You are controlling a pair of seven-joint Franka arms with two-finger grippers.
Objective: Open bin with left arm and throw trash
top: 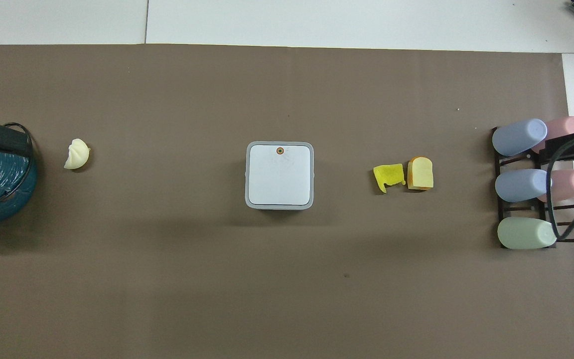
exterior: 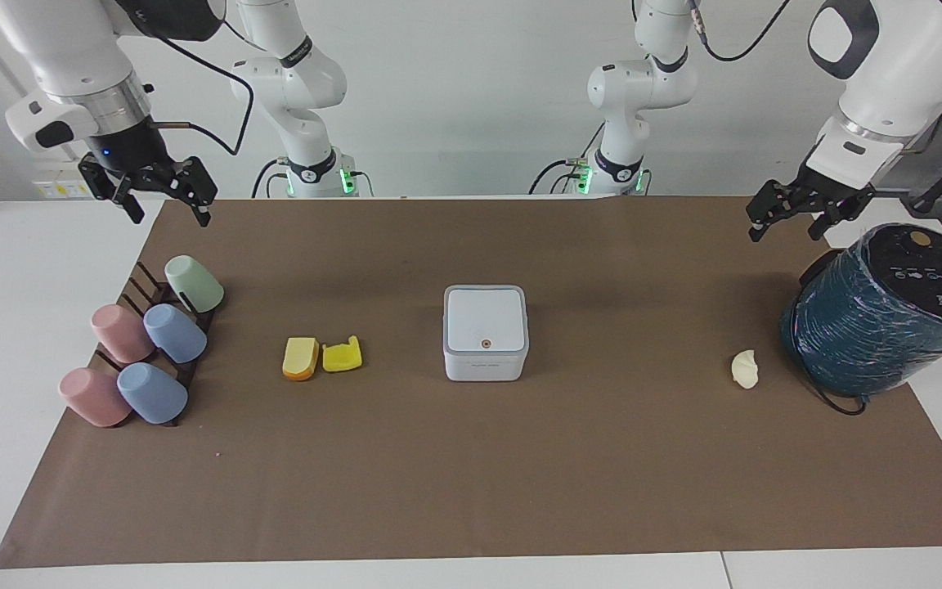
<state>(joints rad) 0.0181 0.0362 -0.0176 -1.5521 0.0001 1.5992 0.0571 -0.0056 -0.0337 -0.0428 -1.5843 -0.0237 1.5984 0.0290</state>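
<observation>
The white bin (exterior: 486, 331) with a grey rim stands at the middle of the brown mat, its flat lid shut; it also shows in the overhead view (top: 279, 174). An orange-yellow wedge (exterior: 300, 358) and a bright yellow notched piece (exterior: 342, 355) lie side by side toward the right arm's end. A cream dumpling-shaped lump (exterior: 745, 369) lies toward the left arm's end. My left gripper (exterior: 790, 219) hangs open and empty in the air over the mat beside the teal cylinder. My right gripper (exterior: 164, 200) hangs open and empty over the mat's corner by the cups.
A big dark teal wrapped cylinder (exterior: 880, 319) lies at the left arm's end, next to the cream lump. A dark rack with several pastel cups (exterior: 144, 352) stands at the right arm's end. The brown mat (exterior: 471, 474) covers most of the white table.
</observation>
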